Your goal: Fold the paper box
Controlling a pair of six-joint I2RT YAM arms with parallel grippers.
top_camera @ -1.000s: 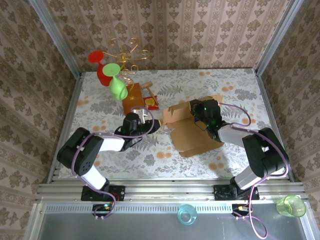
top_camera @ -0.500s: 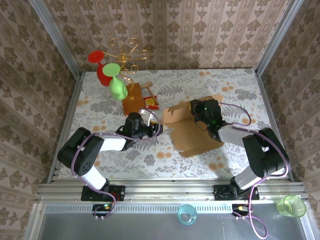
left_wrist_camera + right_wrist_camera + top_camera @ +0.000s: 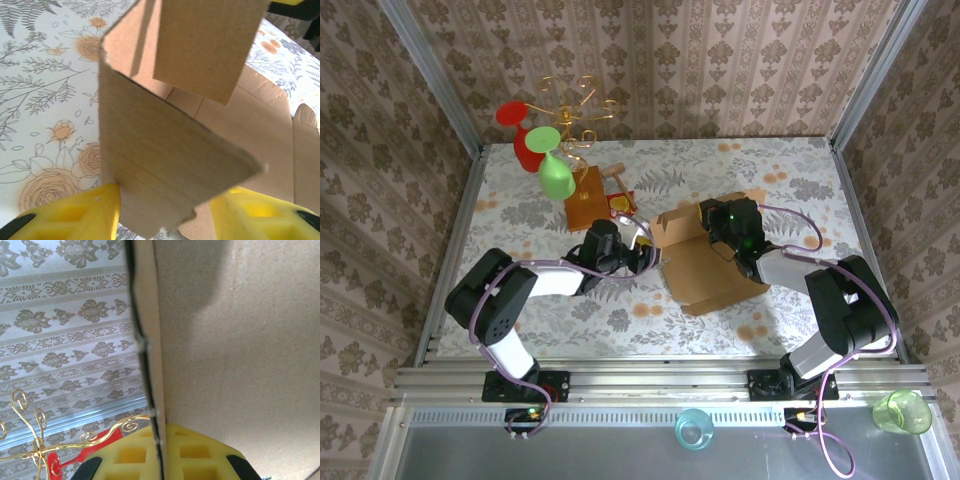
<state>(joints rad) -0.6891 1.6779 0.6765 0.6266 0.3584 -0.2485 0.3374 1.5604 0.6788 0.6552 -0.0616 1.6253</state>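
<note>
Paper box (image 3: 705, 270) partly formed at frame centre: walls raised, large panel flat. My right claw (image 3: 160, 450) clamps one wall; my left claw (image 3: 165, 215) stands apart, straddling a flap.

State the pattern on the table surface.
The table is white with grey fern leaves and orange flowers; left wrist view shows it best.
</note>
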